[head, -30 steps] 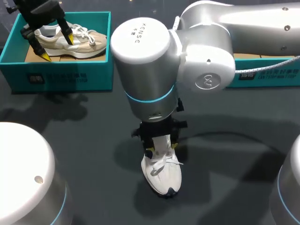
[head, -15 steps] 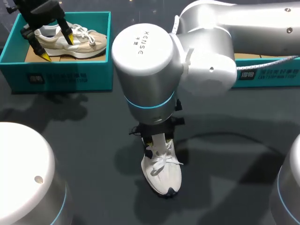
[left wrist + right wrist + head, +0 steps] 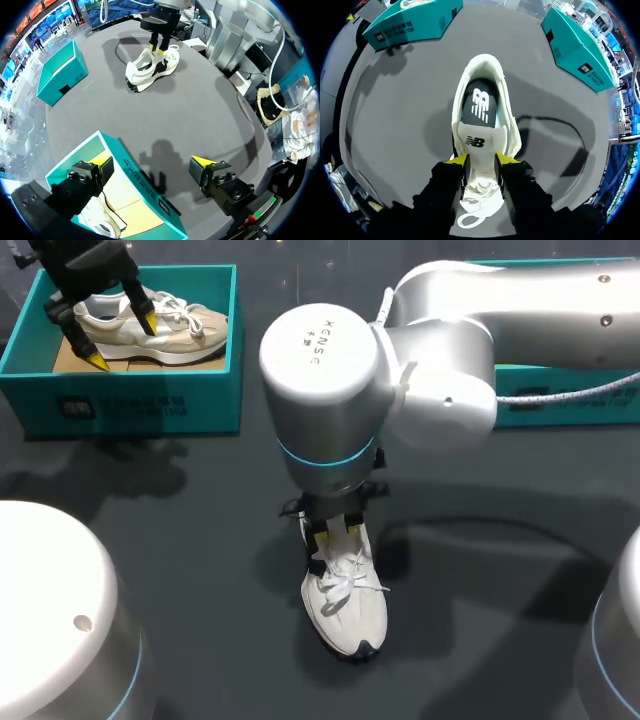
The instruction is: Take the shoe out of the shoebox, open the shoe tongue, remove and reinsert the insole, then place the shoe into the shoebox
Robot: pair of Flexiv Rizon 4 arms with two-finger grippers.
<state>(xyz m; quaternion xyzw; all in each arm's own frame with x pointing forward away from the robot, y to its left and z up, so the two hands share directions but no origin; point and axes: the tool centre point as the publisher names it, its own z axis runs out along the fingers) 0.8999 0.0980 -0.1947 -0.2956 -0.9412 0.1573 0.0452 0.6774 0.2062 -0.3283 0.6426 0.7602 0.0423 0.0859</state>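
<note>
With the white shoe (image 3: 345, 605) already out on the table (image 3: 180, 540), its tongue (image 3: 479, 145) is clamped between the jaws of the right gripper (image 3: 481, 159), the insole (image 3: 480, 102) not yet removed, and the left gripper (image 3: 122, 340) is hung, jaws apart, above the shoebox (image 3: 130, 400).

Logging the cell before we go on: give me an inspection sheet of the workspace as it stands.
Surface: dark grey table.
Job's things: white shoe upright on the table; beige shoe in the left shoebox; second shoebox behind the right arm.
Clutter: nothing seen.
Tools: right tool shut on the white shoe's tongue; left tool open over the left shoebox.
Cables: white cable along the right arm.
Surroundings: no person at the table.
</note>
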